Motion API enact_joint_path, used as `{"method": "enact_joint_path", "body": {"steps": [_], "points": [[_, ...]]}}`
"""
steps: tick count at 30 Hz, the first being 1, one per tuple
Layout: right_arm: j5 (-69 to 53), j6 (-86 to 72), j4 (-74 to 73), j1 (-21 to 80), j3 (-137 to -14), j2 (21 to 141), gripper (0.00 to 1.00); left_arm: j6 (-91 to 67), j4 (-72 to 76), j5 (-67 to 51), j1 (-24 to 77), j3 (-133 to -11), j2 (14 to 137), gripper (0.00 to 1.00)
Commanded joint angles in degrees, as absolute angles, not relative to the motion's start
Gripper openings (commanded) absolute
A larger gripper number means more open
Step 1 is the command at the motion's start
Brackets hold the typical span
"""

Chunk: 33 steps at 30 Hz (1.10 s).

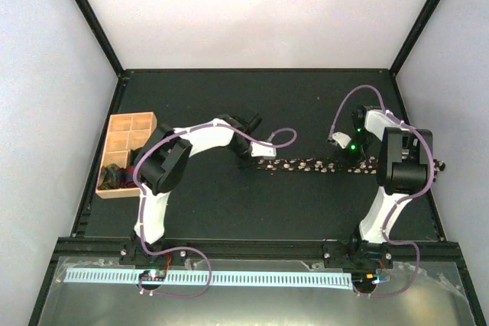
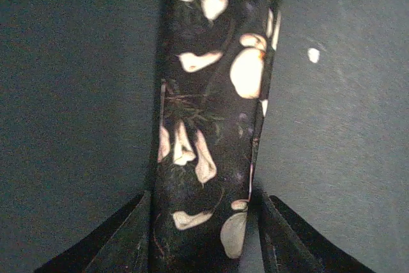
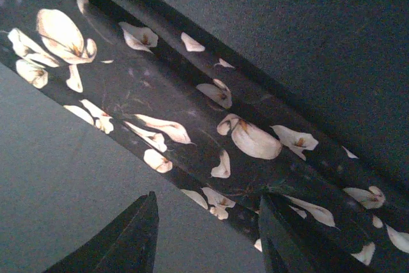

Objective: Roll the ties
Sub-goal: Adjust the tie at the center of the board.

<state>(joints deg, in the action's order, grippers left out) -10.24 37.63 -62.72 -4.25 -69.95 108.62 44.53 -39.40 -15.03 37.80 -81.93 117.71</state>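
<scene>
Speckled tie (image 1: 306, 165) flat on black table (image 1: 229, 104), left gripper (image 2: 201, 199) open astride one end, right gripper (image 3: 208, 199) spread open over its edge

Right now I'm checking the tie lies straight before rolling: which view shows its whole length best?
Top external: the tie lies flat across the table, partly behind the right arm. Left wrist shows only a short stretch inside the left gripper; right wrist shows a diagonal close-up, ends out of frame.
</scene>
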Motion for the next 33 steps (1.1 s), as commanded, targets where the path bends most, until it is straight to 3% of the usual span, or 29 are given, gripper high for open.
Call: {"method": "enact_joint_path", "body": {"steps": [1,12,20,27,33], "points": [[-4.9,39.4,-59.9,-4.6,-64.9,107.5,0.45,45.7,-40.4,-12.6,39.9,-79.2,116.8,0.43],[-1.7,45.6,-60.5,-8.6,-56.9,102.3,0.41,42.2,-38.5,-13.3,41.2,-72.5,111.4,0.33],[-2.3,45.4,-63.1,-12.8,-61.4,103.9,0.41,39.8,-37.0,-13.6,45.4,-71.5,110.9,0.34],[-15.3,48.7,-71.6,-13.7,-66.5,99.5,0.43,37.4,-36.2,-11.1,45.0,-73.1,112.5,0.34],[-20.1,39.9,-65.8,-9.0,-70.5,103.7,0.43,38.8,-35.0,-8.2,44.1,-73.9,113.2,0.35]]}}
